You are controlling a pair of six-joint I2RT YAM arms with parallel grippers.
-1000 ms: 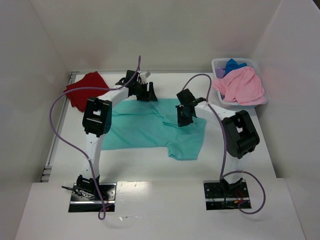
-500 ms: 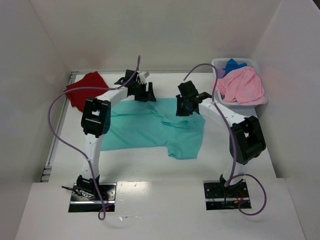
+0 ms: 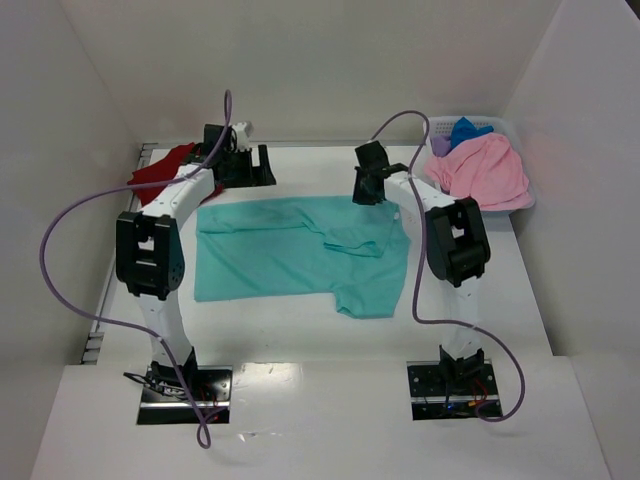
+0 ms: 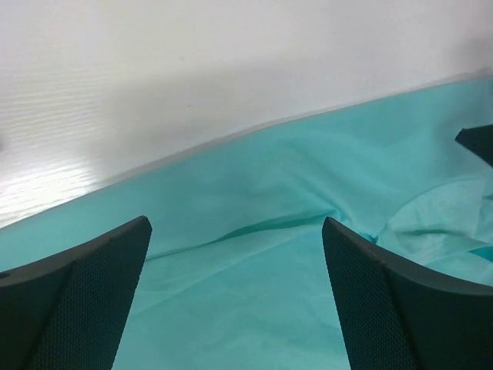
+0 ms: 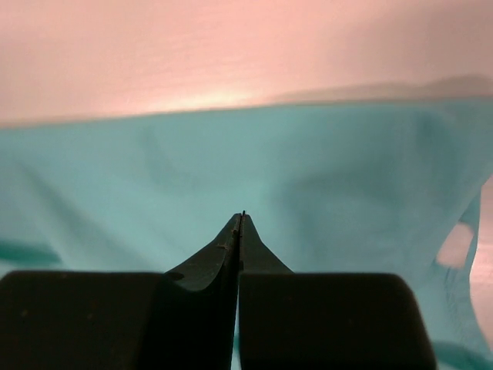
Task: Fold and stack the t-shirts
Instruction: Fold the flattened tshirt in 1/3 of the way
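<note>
A teal t-shirt (image 3: 290,255) lies spread on the white table, with one sleeve folded over near its middle right. My left gripper (image 3: 240,166) is open and empty, just past the shirt's far left edge. In the left wrist view the teal fabric (image 4: 246,293) lies under the left gripper (image 4: 235,223). My right gripper (image 3: 369,187) is at the shirt's far right edge. In the right wrist view the right gripper (image 5: 241,216) is shut above the teal cloth (image 5: 347,177), with no fabric seen between the jaws. A dark red t-shirt (image 3: 158,172) lies crumpled at the back left.
A white basket (image 3: 440,128) at the back right holds pink (image 3: 485,170), blue (image 3: 468,128) and purple (image 3: 440,145) shirts. White walls close in the table at the back and on both sides. Purple cables loop above both arms.
Both grippers moved toward the back wall. The left one went left and off the teal shirt. The right one went from the shirt's middle to its far edge. The teal shirt lies flatter.
</note>
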